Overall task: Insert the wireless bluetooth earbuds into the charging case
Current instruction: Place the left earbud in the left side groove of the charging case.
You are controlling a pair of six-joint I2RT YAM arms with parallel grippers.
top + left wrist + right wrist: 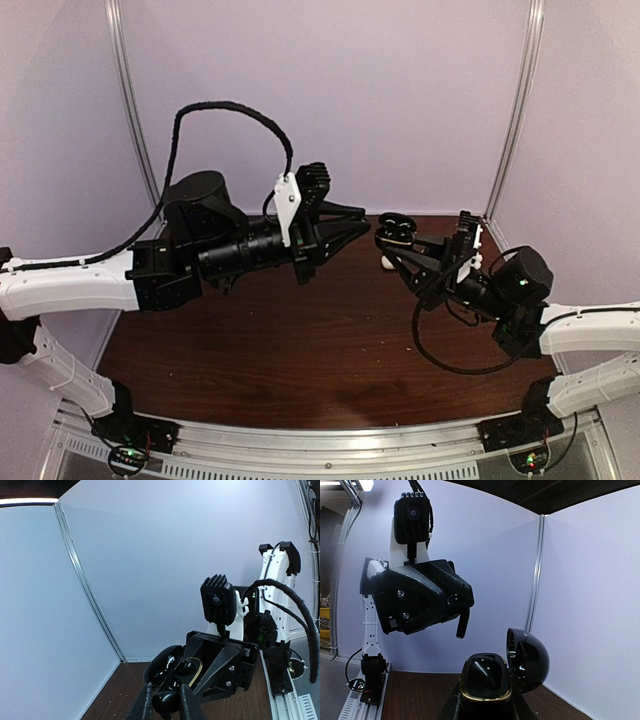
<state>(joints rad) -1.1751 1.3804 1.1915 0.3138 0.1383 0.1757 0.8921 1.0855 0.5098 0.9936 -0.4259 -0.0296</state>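
Observation:
My right gripper [398,243] is shut on an open black charging case [394,230] with a gold rim and holds it above the table. In the right wrist view the case [485,680] stands upright between my fingers with its lid [527,660] swung open to the right, and a glossy black rounded shape sits in its opening. My left gripper [366,228] is shut on a small black earbud [167,701], just in front of the case [187,672]. A small white object [386,263] lies on the table beneath the case. The rounded shape in the case is another earbud.
The dark wooden table [300,350] is walled by white panels at the back and sides. The left gripper's body [420,597] hangs above and left of the case in the right wrist view. The two grippers nearly touch, high above the table.

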